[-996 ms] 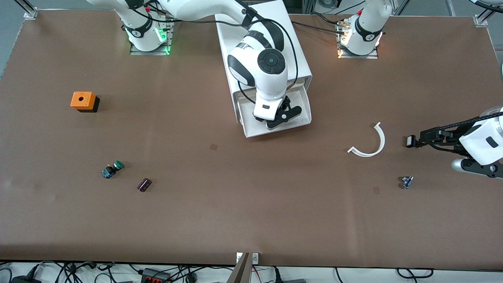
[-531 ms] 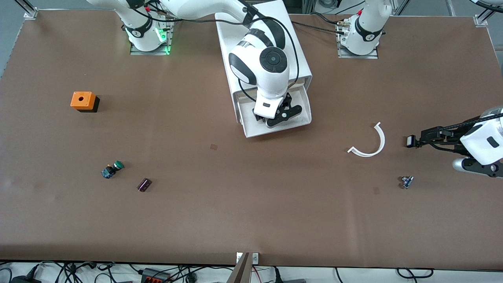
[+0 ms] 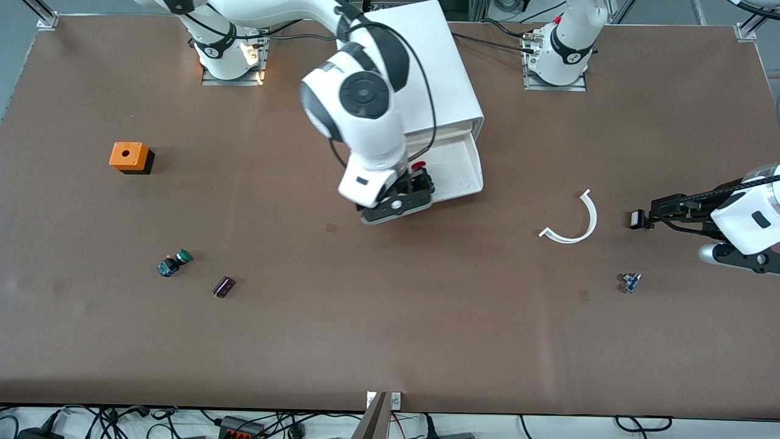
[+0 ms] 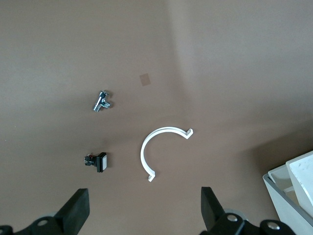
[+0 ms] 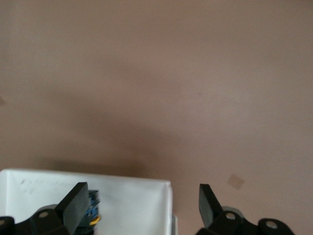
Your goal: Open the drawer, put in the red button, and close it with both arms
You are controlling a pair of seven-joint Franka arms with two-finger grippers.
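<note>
The red button lies in the open drawer under the right hand, fingers apart. The left hand waits spread above the surface.

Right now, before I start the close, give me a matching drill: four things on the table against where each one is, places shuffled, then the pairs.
Things:
1. red button
2. orange box
3. white curved clip
4. right hand

Places:
A. on the table between the cabinet and the left hand
B. open, over the front edge of the drawer
C. in the pulled-out drawer
D. toward the right arm's end of the table

Pairs: 1-C, 2-D, 3-A, 4-B
</note>
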